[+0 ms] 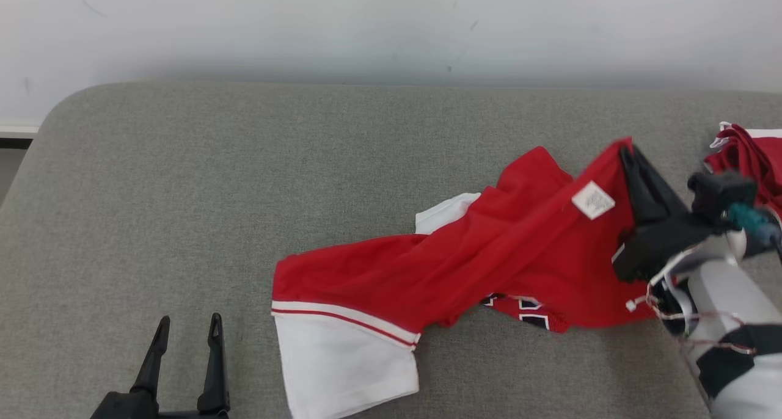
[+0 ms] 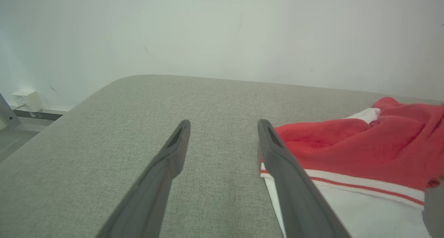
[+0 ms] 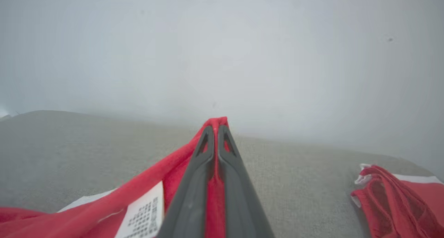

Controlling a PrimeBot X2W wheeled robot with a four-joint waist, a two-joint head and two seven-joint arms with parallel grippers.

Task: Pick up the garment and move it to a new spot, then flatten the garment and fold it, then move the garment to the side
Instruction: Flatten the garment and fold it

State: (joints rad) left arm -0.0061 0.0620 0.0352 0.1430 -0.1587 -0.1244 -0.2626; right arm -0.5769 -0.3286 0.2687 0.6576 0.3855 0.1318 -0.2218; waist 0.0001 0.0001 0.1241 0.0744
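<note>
A red garment (image 1: 482, 254) with white panels and a white care label (image 1: 592, 200) lies crumpled across the right half of the grey padded table (image 1: 183, 211). My right gripper (image 1: 626, 147) is shut on its upper right edge, lifting that corner into a peak. In the right wrist view the red cloth (image 3: 145, 193) is pinched between the closed fingers (image 3: 194, 182). My left gripper (image 1: 188, 326) stands open near the front edge, left of the garment's white hem (image 1: 348, 364). In the left wrist view the open left gripper (image 2: 223, 125) has the garment (image 2: 350, 147) just to its right.
Another red and white piece of clothing (image 1: 748, 159) lies bunched at the table's far right edge; it appears as clothing (image 3: 395, 196) in the right wrist view too. A pale wall (image 1: 391, 28) runs behind the table. Bare grey surface spreads over the left half.
</note>
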